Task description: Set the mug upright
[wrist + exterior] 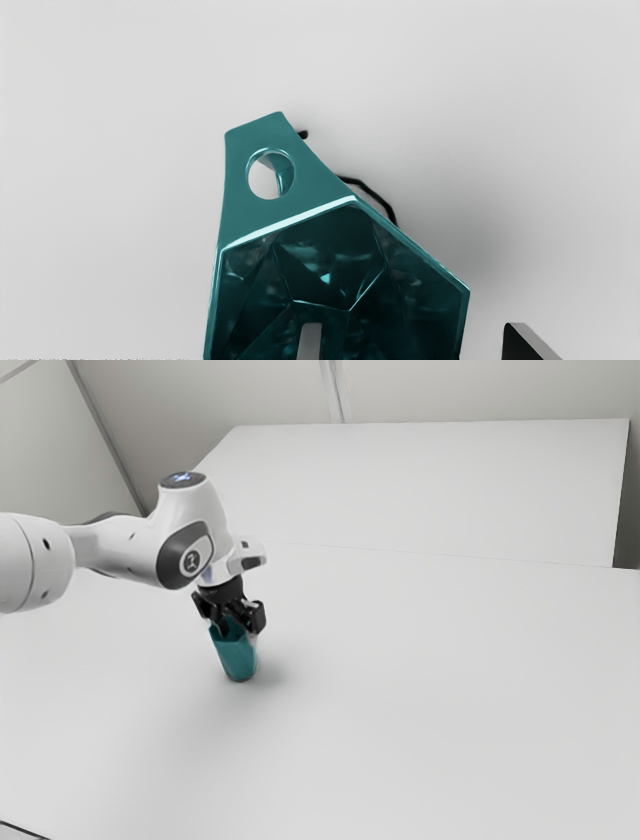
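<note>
In the exterior view my gripper (236,622) points down at the top of the teal mug (237,658). The mug's mouth faces up toward my hand and its body leans a little; whether its base lies flat on the table cannot be made out. Looking down in the wrist view, I see into the faceted inside of the mug (260,220), with its holed handle sticking out to one side. My gripper (412,332) is open across one wall, one finger over the mouth and the other outside, apart from that wall.
The white table (450,690) spreads out around the mug, with a pale raised panel (430,480) toward the back. Beside the mug in the wrist view runs a thin dark curved line (376,196).
</note>
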